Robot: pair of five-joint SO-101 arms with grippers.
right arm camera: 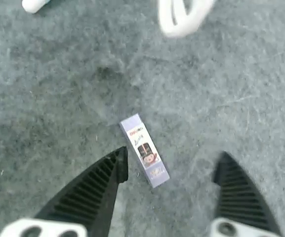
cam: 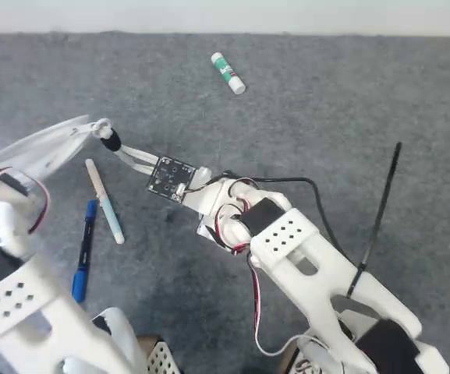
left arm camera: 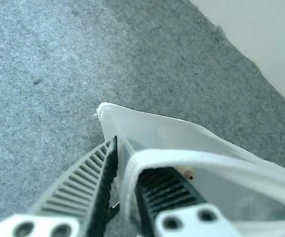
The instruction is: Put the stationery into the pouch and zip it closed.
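The pouch of clear plastic with a white rim (cam: 44,149) is at the left of the grey felt worktop (cam: 326,101). The left claw (left arm camera: 127,165) is clamped on its rim. The right claw (right arm camera: 173,160) hangs open above a small lilac eraser block (right arm camera: 144,158). The white-and-green glue stick (cam: 228,72), the pale pen (cam: 104,201) and the blue marker (cam: 84,251) lie outside. I judge the packing is hardly begun, and the zipping is not yet done.

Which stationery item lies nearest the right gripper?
The small lilac eraser, on the carpet between the open fingers of the right gripper. The glue stick, white pen and blue pen lie farther off.
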